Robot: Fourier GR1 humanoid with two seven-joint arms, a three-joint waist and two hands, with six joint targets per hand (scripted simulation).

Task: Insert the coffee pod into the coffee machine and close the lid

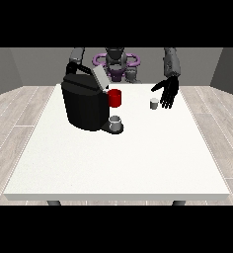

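Observation:
A black coffee machine (84, 104) stands on the white table (118, 158) at the view's left, with its grey lid (100, 76) tilted up. A small grey cup (116, 123) sits on its base in front. The small white coffee pod (154, 103) stands on the table right of centre. Just right of the pod hangs the hand at the view's right (168, 91), open with its fingers spread downward, not touching the pod. The other arm reaches behind the machine, and its hand is hidden.
The machine's red pod holder sticks out from its right side. The table's near half holds nothing but white surface, and its edges drop to a wooden floor.

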